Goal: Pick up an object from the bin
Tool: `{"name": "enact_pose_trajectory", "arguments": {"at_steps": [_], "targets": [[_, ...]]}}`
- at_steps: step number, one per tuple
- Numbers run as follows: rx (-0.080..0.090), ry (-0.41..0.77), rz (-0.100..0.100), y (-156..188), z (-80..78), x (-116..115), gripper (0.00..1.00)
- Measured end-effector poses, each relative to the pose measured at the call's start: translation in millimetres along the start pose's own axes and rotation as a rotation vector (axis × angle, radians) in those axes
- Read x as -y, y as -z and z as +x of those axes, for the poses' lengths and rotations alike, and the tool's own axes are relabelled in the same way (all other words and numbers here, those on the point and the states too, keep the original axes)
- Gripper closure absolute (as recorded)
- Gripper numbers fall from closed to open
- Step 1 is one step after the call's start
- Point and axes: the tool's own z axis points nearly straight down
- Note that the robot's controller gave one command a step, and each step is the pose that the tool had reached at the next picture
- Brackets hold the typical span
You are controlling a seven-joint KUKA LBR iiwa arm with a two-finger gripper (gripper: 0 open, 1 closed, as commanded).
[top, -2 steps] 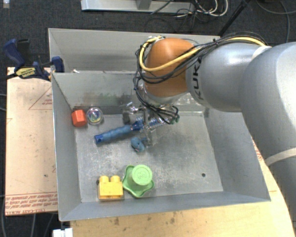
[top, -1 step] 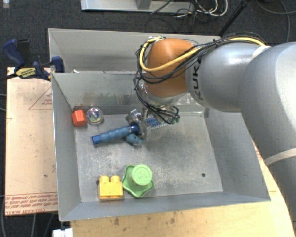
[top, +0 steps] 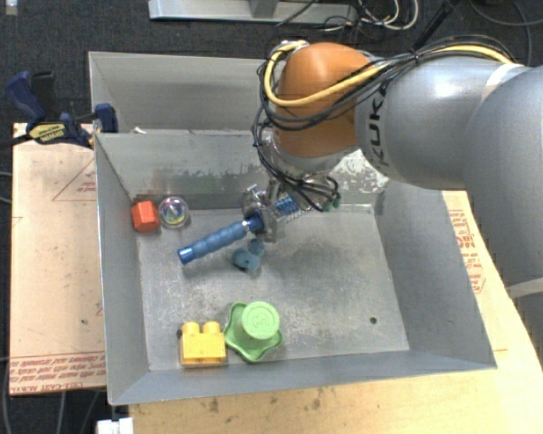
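Brand: KUKA lettering [top: 373,123].
Carrier: the silver-grey shell of the arm [top: 452,125], on the link nearest the wrist.
Neighbour: the letters sit just beside the orange cover [top: 317,84], at the shell's left end in the camera view.
Style: dark, bold capitals on the pale shell.
Direction: the word runs up and down in the camera view, its letters lying on their sides.
Legibility: K, U, K show plainly. The rest of the word cannot be made out where the shell curves away, below the cables [top: 416,55].
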Motion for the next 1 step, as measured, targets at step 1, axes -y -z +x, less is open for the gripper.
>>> {"name": "enact_pose_trajectory", "arguments": {"at_steps": [1], "targets": [[-0.004, -0.002, -0.002, 7.3, -0.6, -0.1, 1.00]]}}
